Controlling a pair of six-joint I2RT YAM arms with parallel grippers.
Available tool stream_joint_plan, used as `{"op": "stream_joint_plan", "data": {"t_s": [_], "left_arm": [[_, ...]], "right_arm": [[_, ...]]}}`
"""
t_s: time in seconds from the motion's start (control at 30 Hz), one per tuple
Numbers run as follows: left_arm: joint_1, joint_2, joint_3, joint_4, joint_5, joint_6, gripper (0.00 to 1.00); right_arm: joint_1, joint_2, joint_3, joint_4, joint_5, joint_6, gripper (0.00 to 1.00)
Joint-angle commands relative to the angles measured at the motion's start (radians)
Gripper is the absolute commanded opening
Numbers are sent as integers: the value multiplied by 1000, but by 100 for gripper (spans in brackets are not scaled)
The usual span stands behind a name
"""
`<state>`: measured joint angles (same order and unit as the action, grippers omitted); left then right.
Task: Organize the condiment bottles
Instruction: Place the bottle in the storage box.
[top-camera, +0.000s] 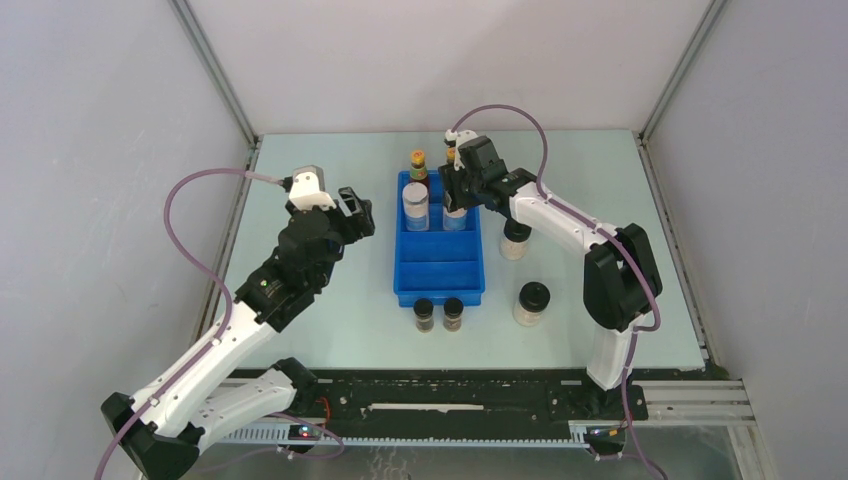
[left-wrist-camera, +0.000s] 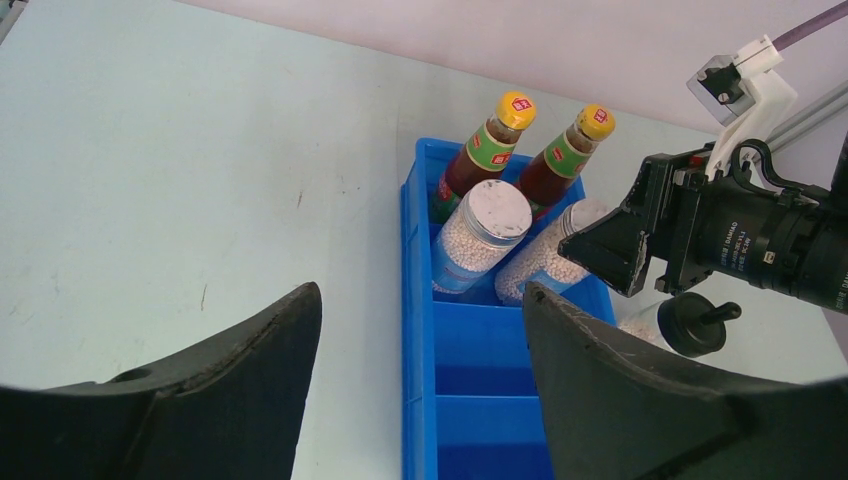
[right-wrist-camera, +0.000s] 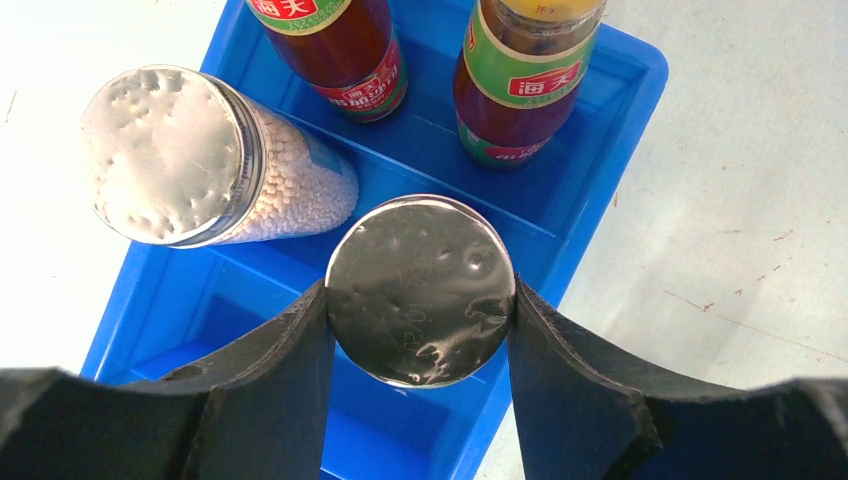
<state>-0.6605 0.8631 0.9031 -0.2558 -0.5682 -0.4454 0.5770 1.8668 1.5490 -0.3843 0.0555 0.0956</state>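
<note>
Top external view: looks roughly half done, with both red sauce bottles (right-wrist-camera: 340, 50) and one grey-lidded jar (right-wrist-camera: 170, 155) in the blue tray (top-camera: 438, 275), right hand (top-camera: 460, 190) clamped on the second grey-lidded jar (right-wrist-camera: 420, 288) beside it, left hand (top-camera: 356, 213) open and empty, pale black-lidded jars (top-camera: 531, 302) and tiny dark jars (top-camera: 424, 313) out on the worktop (top-camera: 350, 320).

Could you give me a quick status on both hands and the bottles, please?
Right hand shut on grey-lidded jar in blue tray. Left hand open, empty. Nothing in the way.
</note>
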Motion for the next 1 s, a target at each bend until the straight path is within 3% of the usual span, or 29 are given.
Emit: {"op": "stream_joint_plan", "data": {"t_s": [0.0, 0.17, 0.27, 0.97], "left_arm": [[3, -16, 14, 20, 1, -16, 79], [3, -15, 16, 19, 1, -16, 80], [3, -13, 17, 20, 1, -15, 80], [3, -11, 32, 23, 4, -15, 80]], "right_arm": [[-5, 4, 12, 24, 20, 6, 52], [-3, 5, 17, 20, 18, 5, 73], [-3, 5, 20, 20, 17, 4, 77], [4, -15, 71, -17, 27, -14, 81]]}}
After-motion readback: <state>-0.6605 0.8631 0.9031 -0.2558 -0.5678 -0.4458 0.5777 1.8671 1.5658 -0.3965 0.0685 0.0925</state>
